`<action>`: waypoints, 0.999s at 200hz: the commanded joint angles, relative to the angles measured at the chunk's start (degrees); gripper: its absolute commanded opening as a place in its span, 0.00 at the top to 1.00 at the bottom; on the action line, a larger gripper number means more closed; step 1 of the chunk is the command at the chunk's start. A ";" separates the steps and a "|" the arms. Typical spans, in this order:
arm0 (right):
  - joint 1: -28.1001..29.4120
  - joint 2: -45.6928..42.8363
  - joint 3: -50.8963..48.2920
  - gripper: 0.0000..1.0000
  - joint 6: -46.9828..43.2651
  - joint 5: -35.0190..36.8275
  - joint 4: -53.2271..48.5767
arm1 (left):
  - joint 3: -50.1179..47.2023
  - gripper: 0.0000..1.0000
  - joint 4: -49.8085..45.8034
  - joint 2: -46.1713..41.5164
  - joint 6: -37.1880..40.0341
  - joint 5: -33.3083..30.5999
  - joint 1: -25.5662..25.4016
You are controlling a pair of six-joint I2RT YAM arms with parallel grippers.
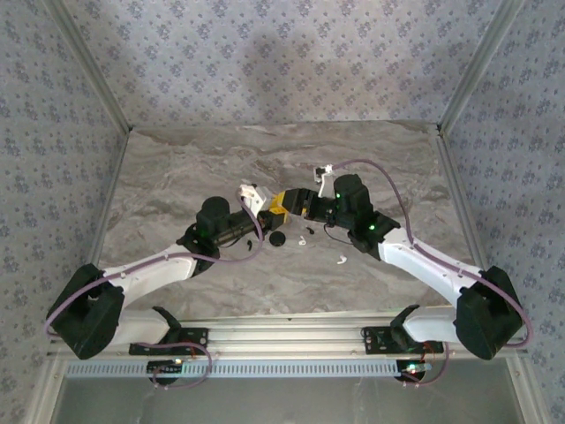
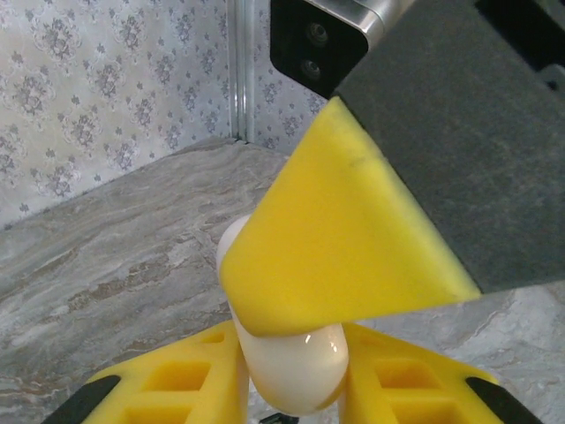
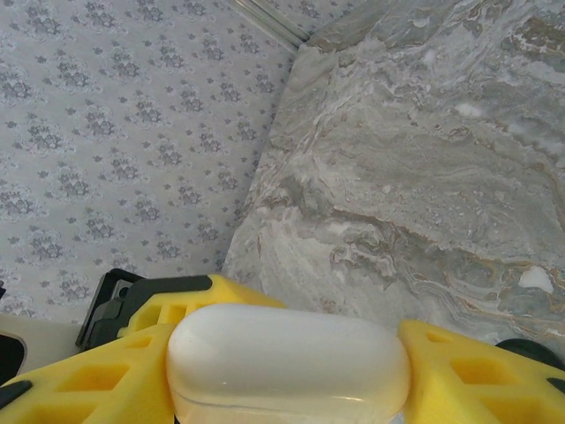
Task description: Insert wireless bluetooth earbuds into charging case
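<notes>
Earbuds (image 1: 341, 259), seen from above, lay loose on the tabletop (image 1: 177, 168), on the near side of the arms. Left wrist: left fingers (image 2: 168, 389) pinched the white charging case (image 2: 291, 362). Right wrist: right fingers (image 3: 477, 380) clamped it too. Opposed pulls might squirt the glossy case free.

White case clamped in the right gripper over the table

The right gripper (image 3: 287, 375) pinches a glossy white, rounded case (image 3: 287, 349) lengthwise, a yellow finger (image 3: 97, 371) pressed to each end. Beyond it the grey-veined table (image 3: 397, 159) runs to the edge where a patterned wall (image 3: 115, 132) rises, with a metal post (image 3: 269, 22) at the corner. A small white speck (image 3: 534, 278), well away from that edge, is too blurred to name.
</notes>
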 commanded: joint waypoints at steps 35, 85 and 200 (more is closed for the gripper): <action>0.49 -2.95 0.26 0.40 -3.48 0.94 -2.58 | 2.74 0.79 1.65 -0.81 -1.33 2.12 -0.21; -5.18 -11.37 1.64 0.23 -21.67 -0.25 -13.73 | 2.83 0.80 4.39 0.56 -3.87 12.43 3.22; -21.28 -7.11 14.35 0.42 -77.00 -39.82 -38.22 | 6.63 0.81 19.37 7.50 -13.99 35.40 7.46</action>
